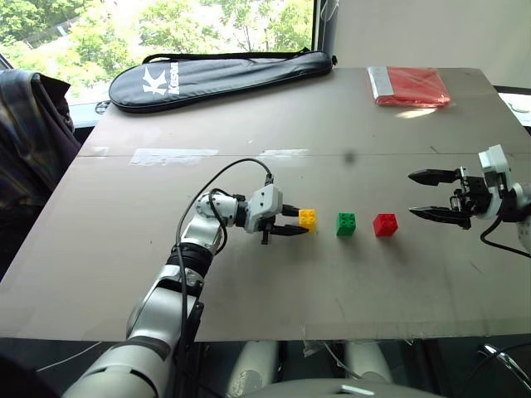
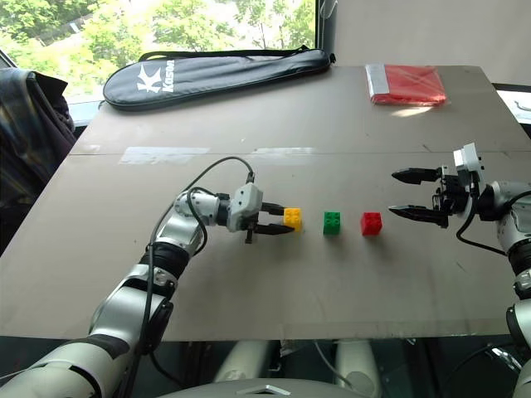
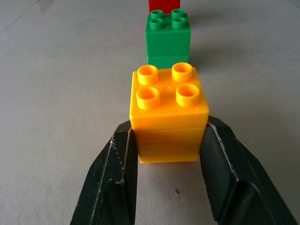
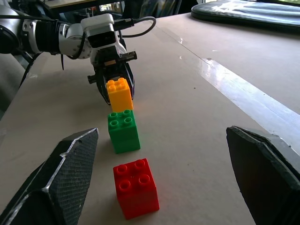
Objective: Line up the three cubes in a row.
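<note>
Left gripper (image 1: 292,225) has its jaws clamped on the yellow cube's (image 1: 308,218) side walls, with the green cube (image 1: 346,224) and red cube (image 1: 385,225) strung out toward 3 o'clock on the surface (image 1: 249,274). Right gripper (image 1: 432,196) waits, jaws wide. The cubes are probably light, rigid, slick plastic, so flat sides beat the studs.

It looks like a robot test room or lab beside a window (image 1: 166,25), upper left of the frame, with green trees outside. A plain grey-brown surface (image 1: 249,108) carries a black racket bag (image 1: 220,76) and a red packet (image 1: 409,85).
</note>
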You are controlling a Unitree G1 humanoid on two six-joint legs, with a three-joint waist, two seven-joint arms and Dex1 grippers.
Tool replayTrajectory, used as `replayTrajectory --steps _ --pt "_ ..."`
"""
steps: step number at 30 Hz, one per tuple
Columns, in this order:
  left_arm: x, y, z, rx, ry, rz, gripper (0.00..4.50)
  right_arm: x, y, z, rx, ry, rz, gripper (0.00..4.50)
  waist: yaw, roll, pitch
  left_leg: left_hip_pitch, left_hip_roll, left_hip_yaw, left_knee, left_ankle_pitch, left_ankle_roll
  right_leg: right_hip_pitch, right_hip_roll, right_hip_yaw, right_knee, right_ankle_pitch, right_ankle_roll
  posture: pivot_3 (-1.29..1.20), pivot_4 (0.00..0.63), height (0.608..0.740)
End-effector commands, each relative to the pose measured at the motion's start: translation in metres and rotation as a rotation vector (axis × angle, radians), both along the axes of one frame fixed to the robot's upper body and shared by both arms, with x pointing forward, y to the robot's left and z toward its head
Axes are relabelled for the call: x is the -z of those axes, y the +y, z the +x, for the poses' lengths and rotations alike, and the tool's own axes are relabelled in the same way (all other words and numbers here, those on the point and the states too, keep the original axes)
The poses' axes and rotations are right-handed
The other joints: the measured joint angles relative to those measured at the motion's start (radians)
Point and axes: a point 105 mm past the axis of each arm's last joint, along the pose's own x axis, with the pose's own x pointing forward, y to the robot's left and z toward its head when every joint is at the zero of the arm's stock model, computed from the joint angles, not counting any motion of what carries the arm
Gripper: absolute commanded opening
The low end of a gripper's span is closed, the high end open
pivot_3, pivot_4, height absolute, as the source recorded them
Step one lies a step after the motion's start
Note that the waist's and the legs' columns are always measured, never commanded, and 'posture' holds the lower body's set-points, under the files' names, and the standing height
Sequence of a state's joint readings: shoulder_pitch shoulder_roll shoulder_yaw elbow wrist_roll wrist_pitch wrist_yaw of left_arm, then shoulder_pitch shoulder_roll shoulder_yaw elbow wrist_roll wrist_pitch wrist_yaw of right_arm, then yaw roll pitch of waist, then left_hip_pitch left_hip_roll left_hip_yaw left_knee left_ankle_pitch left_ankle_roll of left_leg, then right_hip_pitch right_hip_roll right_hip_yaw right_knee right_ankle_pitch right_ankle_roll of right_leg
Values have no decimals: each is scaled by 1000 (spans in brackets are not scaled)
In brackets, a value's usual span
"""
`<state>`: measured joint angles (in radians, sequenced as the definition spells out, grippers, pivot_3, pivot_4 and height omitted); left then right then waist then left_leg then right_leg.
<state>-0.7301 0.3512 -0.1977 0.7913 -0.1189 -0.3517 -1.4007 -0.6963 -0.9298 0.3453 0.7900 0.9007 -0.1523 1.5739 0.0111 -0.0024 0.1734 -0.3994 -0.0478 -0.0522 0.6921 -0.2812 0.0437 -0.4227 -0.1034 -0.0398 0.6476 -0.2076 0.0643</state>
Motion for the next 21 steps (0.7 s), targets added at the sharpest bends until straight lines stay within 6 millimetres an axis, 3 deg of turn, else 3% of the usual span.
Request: replayTrajectory --steps 1,16,21 --pt "-5 0 2 14 -38 9 1249 -16 3 -4 -63 -40 6 4500 0 0 0 0 0 0 0 0 0 0 0 0 0 0 0 0 150 694" --pt "0 1 2 10 -12 14 1249 -14 4 -10 -97 -46 -48 4500 0 0 0 0 0 0 1 0 0 0 0 0 0 0 0 0 150 694" --pt "1 1 2 13 0 15 3483 -14 4 -10 -94 -51 -49 4500 0 0 0 0 0 0 1 0 0 0 0 0 1 0 0 0 150 694"
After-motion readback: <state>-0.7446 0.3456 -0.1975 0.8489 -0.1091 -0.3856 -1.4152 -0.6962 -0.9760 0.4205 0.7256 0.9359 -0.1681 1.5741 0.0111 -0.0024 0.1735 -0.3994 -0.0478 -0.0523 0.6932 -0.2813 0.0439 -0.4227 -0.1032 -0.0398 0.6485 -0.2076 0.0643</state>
